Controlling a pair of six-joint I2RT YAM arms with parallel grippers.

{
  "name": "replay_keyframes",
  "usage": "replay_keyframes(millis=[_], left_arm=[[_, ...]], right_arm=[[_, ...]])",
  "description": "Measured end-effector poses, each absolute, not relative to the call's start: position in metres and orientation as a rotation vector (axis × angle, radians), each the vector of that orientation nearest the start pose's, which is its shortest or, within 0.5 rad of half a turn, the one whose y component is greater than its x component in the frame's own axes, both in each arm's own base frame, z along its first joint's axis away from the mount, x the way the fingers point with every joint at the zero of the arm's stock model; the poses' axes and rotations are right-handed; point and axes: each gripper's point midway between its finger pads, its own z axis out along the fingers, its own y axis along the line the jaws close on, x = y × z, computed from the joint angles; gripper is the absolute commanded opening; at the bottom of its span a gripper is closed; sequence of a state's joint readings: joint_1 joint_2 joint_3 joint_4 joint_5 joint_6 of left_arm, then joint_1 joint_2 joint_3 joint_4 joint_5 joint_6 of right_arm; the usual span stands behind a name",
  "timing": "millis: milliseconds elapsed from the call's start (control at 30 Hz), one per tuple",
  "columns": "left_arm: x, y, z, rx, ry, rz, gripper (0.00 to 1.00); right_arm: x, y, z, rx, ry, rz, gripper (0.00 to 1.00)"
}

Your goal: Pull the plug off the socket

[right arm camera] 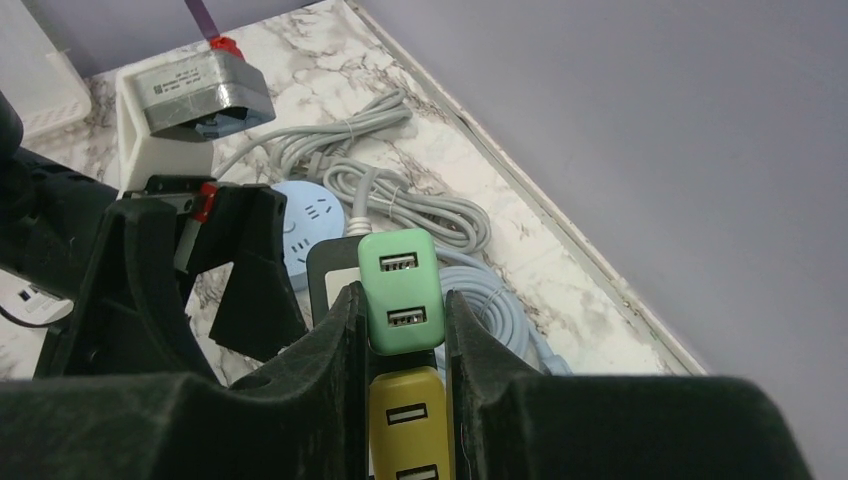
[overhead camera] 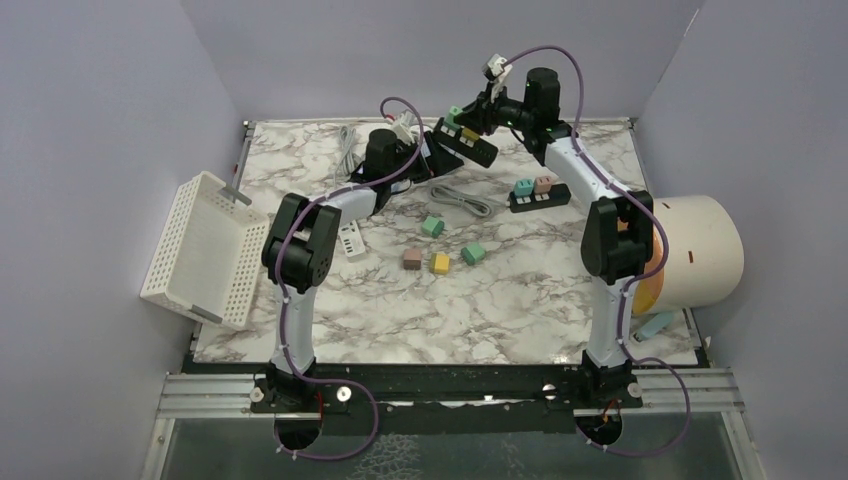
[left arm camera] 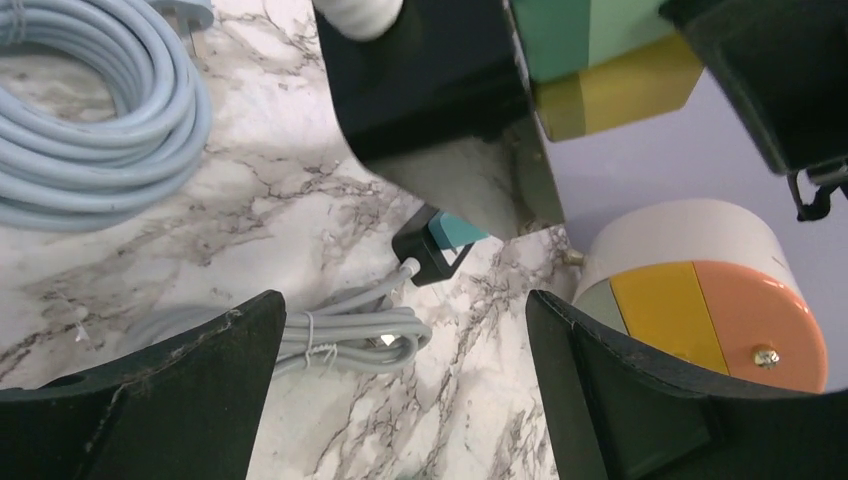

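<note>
You had the marble table [overhead camera: 520, 300] filling the middle of the overhead view. The white drum [overhead camera: 700, 250] lay on its side at the right edge and the white basket [overhead camera: 205, 250] leaned at the left edge.

Both of your arms reached to the upper middle of the frame and met at the black power strip [overhead camera: 465, 145], which sat tilted there. It had been lifted off the marble.

Your left gripper [left arm camera: 400, 330] was spread wide beside the strip's left end, with marble and grey cable [left arm camera: 350, 330] showing between its fingers.

Your right gripper [right arm camera: 400, 300] was pinching the green plug [right arm camera: 398, 265], one finger on each side. That plug sat against the strip's face, not pulled free, and the yellow plug [right arm camera: 405, 420] sat just below it.

Right of centre lay a second black strip [overhead camera: 540, 197] carrying two plugs.

Four small loose blocks [overhead camera: 440, 263] lay scattered at the centre.
</note>
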State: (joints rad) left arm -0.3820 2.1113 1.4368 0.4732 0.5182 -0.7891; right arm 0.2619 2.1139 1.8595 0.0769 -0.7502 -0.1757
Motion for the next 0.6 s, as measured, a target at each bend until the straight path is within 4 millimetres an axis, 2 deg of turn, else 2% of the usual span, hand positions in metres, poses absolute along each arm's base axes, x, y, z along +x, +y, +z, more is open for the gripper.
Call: replay_keyframes(millis=[167,433,600], left_arm=[[0.490,-0.324,0.158,0.039,1.927,-1.319,0.91],[0.492,-0.333,0.199,0.081,1.760,-1.408,0.91],[0.496,-0.336,0.213,0.069,1.709,-1.440,0.73]], right_arm=[[0.555,0.268,0.258,-0.886,1.516,0.727,0.01],[0.554,0.268,0.257,-0.885,1.524,0.732,0.01],[0.552,0.269,0.256,-0.889,1.526,0.740,0.01]])
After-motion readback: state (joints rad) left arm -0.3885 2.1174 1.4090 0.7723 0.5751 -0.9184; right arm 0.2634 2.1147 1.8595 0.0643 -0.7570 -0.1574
